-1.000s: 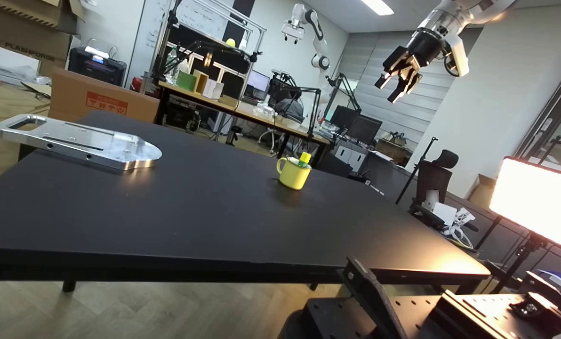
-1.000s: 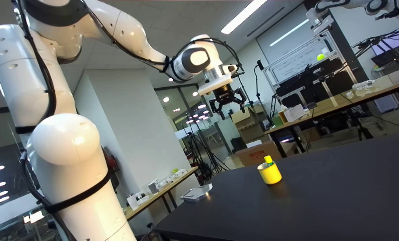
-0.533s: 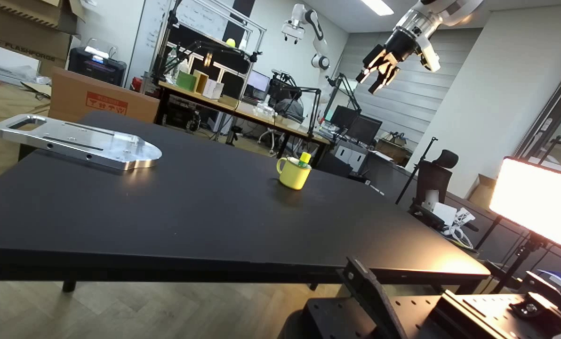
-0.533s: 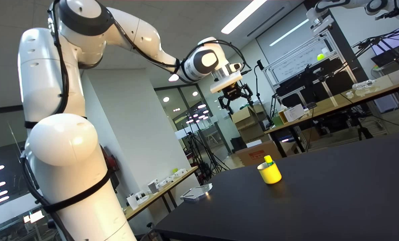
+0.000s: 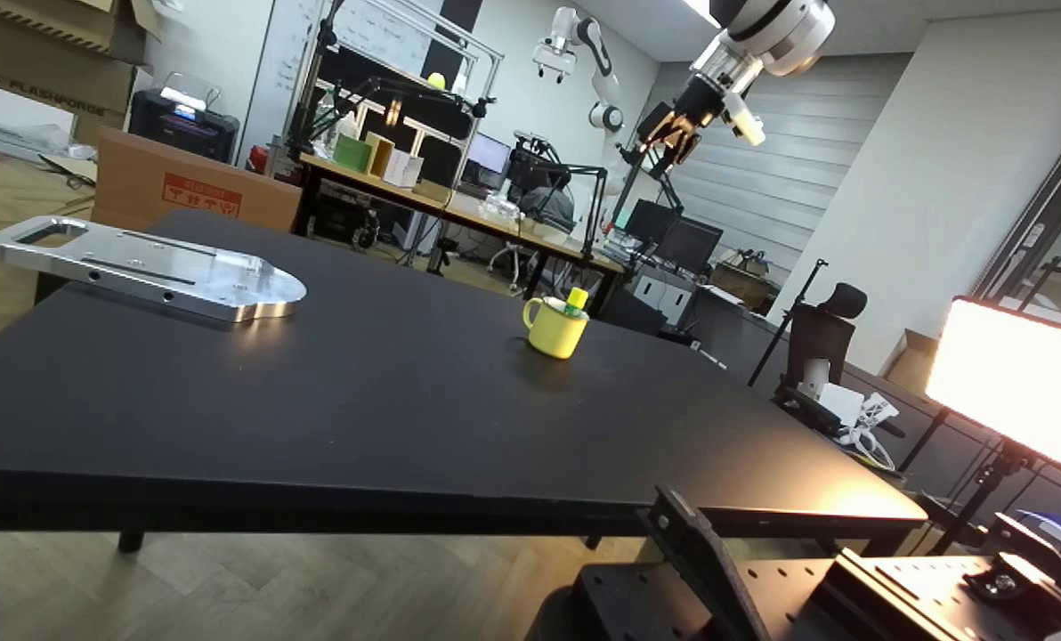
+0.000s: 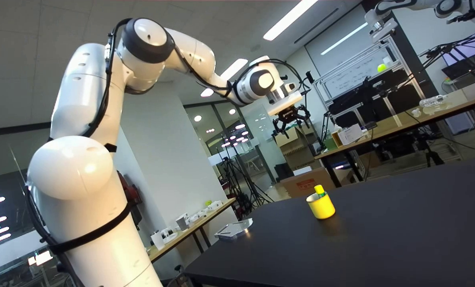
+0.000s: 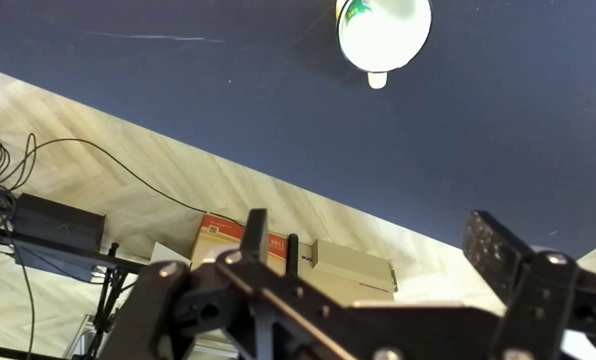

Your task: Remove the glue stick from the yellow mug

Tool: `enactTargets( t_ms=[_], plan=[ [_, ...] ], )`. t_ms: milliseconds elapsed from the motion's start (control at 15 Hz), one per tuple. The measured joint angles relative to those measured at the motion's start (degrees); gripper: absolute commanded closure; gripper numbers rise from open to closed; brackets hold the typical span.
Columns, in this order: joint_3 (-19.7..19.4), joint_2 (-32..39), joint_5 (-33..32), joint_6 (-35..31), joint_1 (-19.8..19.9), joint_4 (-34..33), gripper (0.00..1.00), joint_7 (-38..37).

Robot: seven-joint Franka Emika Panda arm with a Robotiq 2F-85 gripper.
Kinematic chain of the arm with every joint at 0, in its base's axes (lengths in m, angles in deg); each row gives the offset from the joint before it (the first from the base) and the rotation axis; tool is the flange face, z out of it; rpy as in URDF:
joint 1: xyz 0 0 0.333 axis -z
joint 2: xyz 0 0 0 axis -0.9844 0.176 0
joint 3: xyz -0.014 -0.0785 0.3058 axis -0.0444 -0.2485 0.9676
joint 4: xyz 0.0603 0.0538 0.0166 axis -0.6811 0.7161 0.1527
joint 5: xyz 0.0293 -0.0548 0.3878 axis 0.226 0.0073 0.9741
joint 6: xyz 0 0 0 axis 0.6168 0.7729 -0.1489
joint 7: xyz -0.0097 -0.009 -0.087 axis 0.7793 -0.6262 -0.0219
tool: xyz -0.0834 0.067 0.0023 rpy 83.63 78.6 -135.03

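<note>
Room: cluttered lab, leaning to one side in both exterior views; a long wooden workbench (image 5: 466, 207) runs behind, a red-labelled cardboard box (image 5: 197, 182) sits on the floor, and a lamp panel (image 5: 1020, 383) glares at the edge.
Tabletop (image 5: 388, 401): black, with a warm glow on the corner nearest the lamp panel.
Yellow mug (image 5: 555, 334): upright on the tabletop; in the wrist view it is partly cropped at the upper edge, its inside washed out to white and its handle (image 7: 377, 80) a small pale tab below the rim.
Glue stick (image 5: 576, 300): inside the yellow mug, tilted towards the rim, yellow end poking up above it and some green showing beneath; how deep it reaches I can't see.
Tool (image 7: 373, 237): fingers (image 7: 254, 230) spread wide, facing each other well apart; it hangs high above the tabletop, tips downward, well clear of the yellow mug.
Robot arm (image 6: 74, 171): white, elbow bent high, black cable strapped along it, forearm stretched out to the tool.
Silver plate (image 5: 152, 271): flat on the tabletop, well apart from the yellow mug, its slotted end seemingly past the edge.
Background arm (image 5: 568, 25): another white one, beyond the workbench.
</note>
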Motion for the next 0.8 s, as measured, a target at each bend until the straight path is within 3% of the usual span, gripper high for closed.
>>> enactTargets(
  t_ms=[400,800],
  plan=[
    [3.6,12.7,-0.7,3.5,1.8,-13.5,0.0,0.0],
    [3.8,19.7,-4.2,6.8,0.8,-18.2,0.0,-5.9]
  ],
)
